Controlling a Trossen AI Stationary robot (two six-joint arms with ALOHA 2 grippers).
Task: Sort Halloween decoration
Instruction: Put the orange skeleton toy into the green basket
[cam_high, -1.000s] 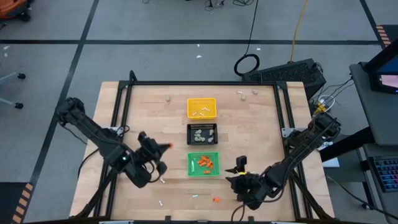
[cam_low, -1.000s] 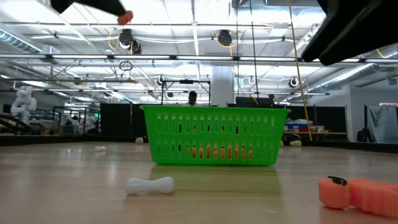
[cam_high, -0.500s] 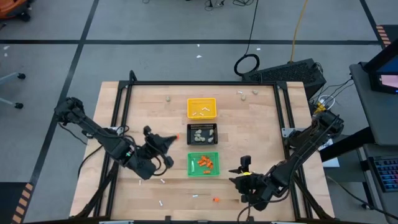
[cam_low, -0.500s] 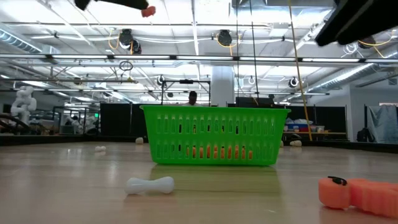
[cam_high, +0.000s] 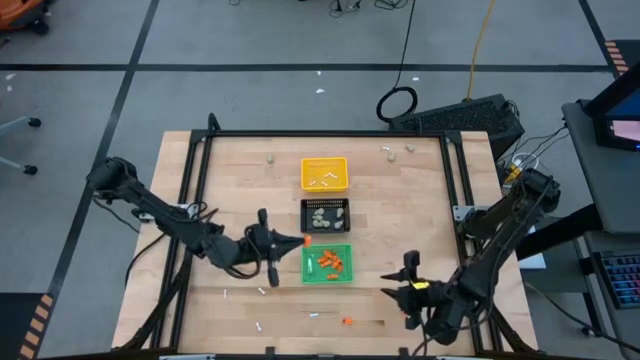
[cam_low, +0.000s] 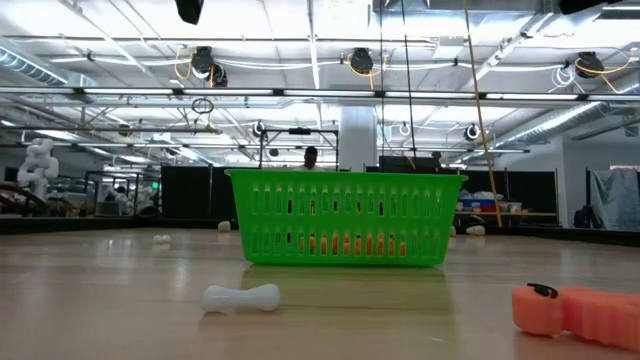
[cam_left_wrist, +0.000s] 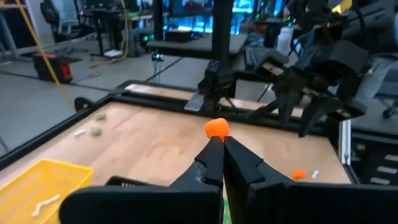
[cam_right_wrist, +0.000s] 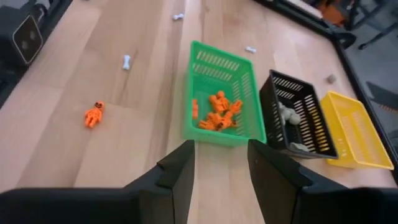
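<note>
Your left gripper (cam_high: 297, 241) is pinched tight on an orange bit (cam_left_wrist: 216, 128) just beside the green tray (cam_high: 345, 275), your right gripper (cam_right_wrist: 219, 163) hangs with fingers parted, holding nothing, near another orange bit (cam_high: 347, 321) on the table (cam_high: 420, 210).

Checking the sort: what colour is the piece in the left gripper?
Orange piece, pinched in the left gripper; clearest in the left wrist view.

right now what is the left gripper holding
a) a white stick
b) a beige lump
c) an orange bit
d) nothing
c: the left gripper is shut on an orange bit pinched at its fingertips, and the high view shows it near the edge of the green tray.
</note>
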